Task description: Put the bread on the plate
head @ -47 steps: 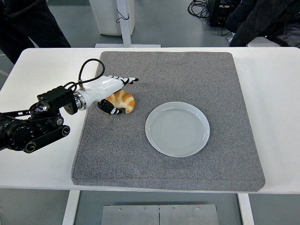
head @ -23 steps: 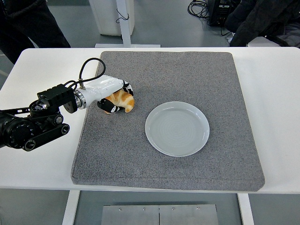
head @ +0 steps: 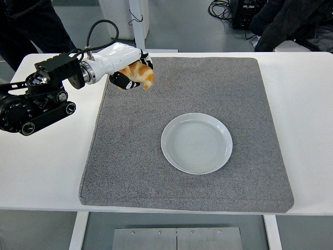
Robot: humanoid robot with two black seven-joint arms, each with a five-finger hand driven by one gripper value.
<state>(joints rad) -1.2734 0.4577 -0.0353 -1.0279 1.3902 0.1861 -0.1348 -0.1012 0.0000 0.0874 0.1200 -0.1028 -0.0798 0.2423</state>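
Note:
My left hand [head: 131, 70] is shut on the bread [head: 139, 75], a golden-brown croissant, and holds it in the air above the far left part of the grey mat [head: 135, 156]. The empty pale grey plate [head: 196, 142] lies on the mat's middle, to the right of and nearer than the hand. The right arm is out of view.
The mat lies on a white table [head: 307, 120]. People in dark clothes stand beyond the table at the far left [head: 31, 26] and far right [head: 291, 21]. A white post [head: 138, 23] stands behind the table.
My left hand closed on the bread on the mat, then lifted it up and away from the mat's left side.

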